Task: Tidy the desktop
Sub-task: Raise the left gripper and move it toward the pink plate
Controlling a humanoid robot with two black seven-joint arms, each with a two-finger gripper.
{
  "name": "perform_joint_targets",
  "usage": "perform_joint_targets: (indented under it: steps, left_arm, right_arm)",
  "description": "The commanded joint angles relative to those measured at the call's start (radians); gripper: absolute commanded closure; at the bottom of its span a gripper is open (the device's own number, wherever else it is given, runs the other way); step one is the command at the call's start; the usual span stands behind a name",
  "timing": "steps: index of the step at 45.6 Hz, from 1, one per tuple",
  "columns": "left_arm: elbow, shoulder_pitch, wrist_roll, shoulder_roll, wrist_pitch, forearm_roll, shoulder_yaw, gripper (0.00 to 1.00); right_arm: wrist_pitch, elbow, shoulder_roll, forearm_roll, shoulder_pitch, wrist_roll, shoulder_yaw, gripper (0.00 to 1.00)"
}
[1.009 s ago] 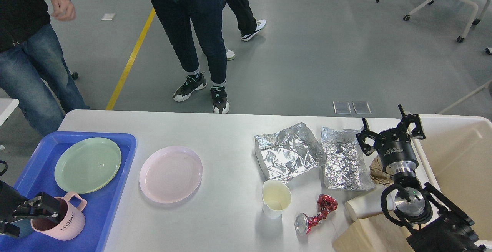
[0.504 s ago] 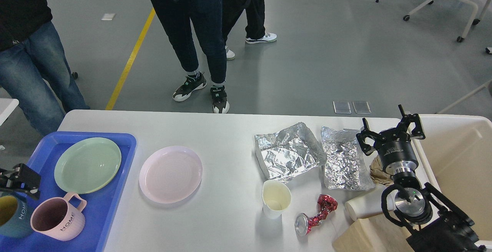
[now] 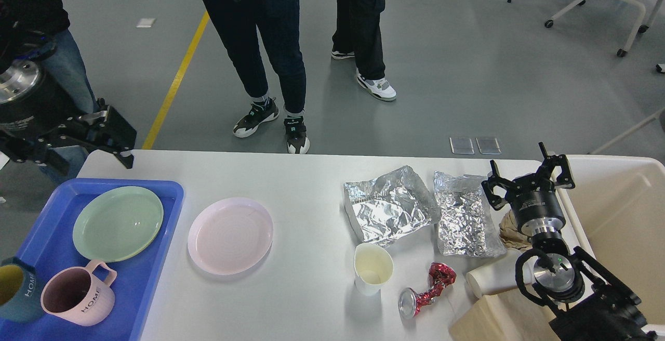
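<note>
The white desktop (image 3: 306, 185) spans the view, with one cream bin (image 3: 623, 211) at its right end and one blue tray (image 3: 156, 258) on its left end. The tray holds one green plate (image 3: 118, 223) and two mugs, pink (image 3: 78, 295) and dark blue (image 3: 15, 297). One pink plate (image 3: 230, 235) lies just beside the tray. Two crumpled foil sheets (image 3: 389, 203) lie near one upright paper cup (image 3: 373, 268), one tipped cup (image 3: 493, 278) and one crushed red can (image 3: 427, 290). The right gripper (image 3: 529, 181) hangs spread wide and empty; the raised left gripper (image 3: 72, 141) is spread and empty too.

Two plates (image 3: 118, 223) (image 3: 230, 235), two mugs (image 3: 78, 296) (image 3: 15, 297), two foil sheets (image 3: 389, 207) (image 3: 465, 221), two paper cups (image 3: 372, 268) (image 3: 493, 280), one crushed can (image 3: 427, 289).
</note>
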Motion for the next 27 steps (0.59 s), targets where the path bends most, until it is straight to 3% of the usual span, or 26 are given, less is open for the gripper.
perform_joint_targets:
  steps: [1, 12, 21, 27]
  left_arm:
    - [-0.105, -0.151, 0.002, -0.108, 0.001, -0.088, -0.006, 0.04]
    - [-0.314, -0.406, -0.001, -0.155, -0.002, -0.190, -0.012, 0.04]
    - [-0.326, -0.395, 0.003, -0.180, -0.014, -0.193, -0.014, 0.04]
    - [-0.322, -0.386, 0.006, -0.181, 0.055, -0.188, -0.005, 0.04]
  right_arm:
    - [0.000, 0.000, 0.000, 0.000, 0.000, -0.001, 0.000, 0.00]
    - [0.000, 0.000, 0.000, 0.000, -0.002, 0.000, 0.000, 0.00]
    - [0.000, 0.001, 0.000, 0.000, 0.000, -0.001, 0.000, 0.00]
    - [0.000, 0.001, 0.000, 0.000, 0.000, 0.000, 0.000, 0.00]
